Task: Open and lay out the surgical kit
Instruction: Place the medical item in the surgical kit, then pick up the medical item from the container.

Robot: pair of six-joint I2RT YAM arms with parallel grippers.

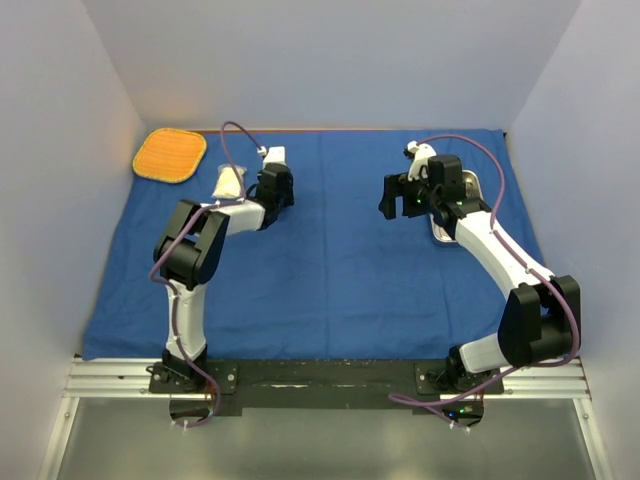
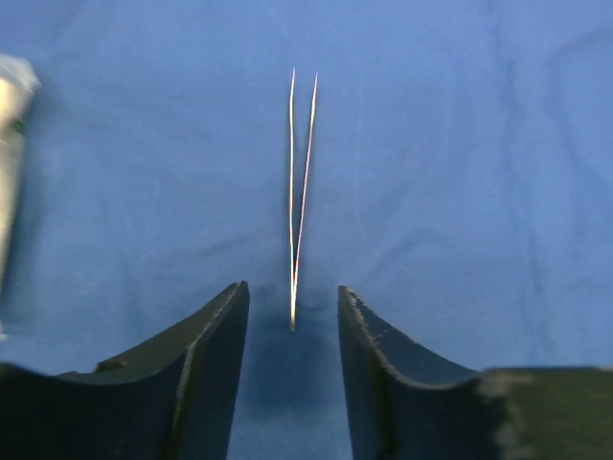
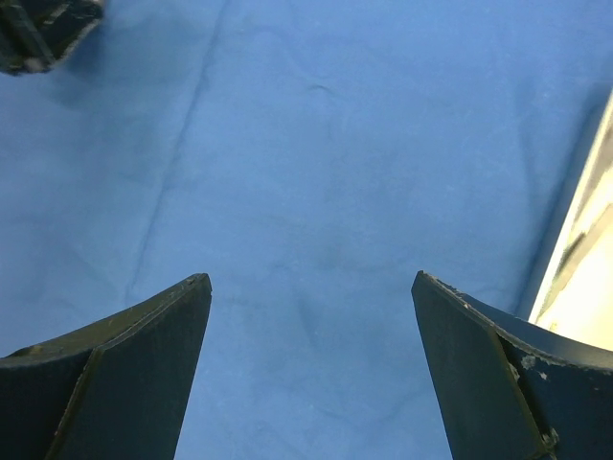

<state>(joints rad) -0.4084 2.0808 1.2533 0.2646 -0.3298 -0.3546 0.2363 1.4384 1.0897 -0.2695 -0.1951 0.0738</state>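
— What do we see at our left gripper?
— Its jaws stand apart, with the forceps lying untouched between them on the cloth.
— And our right gripper?
— Spread wide above the cloth, with the tray just to its right.

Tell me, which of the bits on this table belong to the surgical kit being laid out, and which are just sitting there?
Part of the job:
- blue cloth wrap, spread flat
- steel tray
- forceps
- gauze pack

Just lying about:
- orange mat, at the far left corner
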